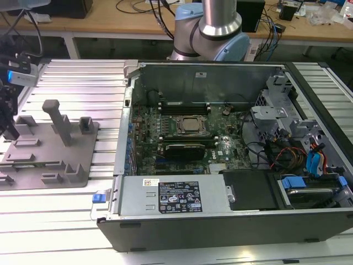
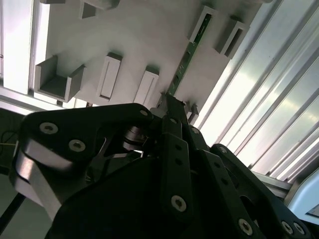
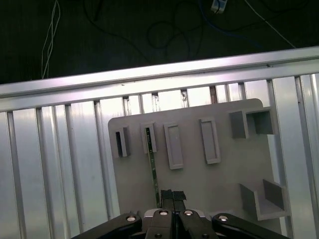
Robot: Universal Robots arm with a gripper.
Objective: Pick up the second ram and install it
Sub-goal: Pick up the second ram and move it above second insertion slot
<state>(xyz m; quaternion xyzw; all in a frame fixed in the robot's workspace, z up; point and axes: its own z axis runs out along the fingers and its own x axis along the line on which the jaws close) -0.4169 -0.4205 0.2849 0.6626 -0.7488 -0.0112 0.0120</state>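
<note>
Finds the green memory stick (image 3: 153,167) parked on edge in a slot of the grey tray (image 1: 49,153) at the exterior view's left, well apart from the computer case (image 1: 209,74), thin faces thus offered to the gripper (image 3: 173,195), clenched above its near end, no hold on it.

On the slatted counter (image 1: 71,83), the tray (image 1: 49,152) sat at the exterior view's left, just beside the open computer case (image 1: 220,226) at its right, with the arm (image 1: 220,22) standing behind the case. Inside the case, the motherboard (image 1: 187,138) lay behind the power supply (image 1: 176,196). In the first wrist view, the second ram (image 3: 152,169) lay on the tray, one end among a row of holders (image 3: 172,147), the gripper (image 3: 172,195) above its other end.
</note>
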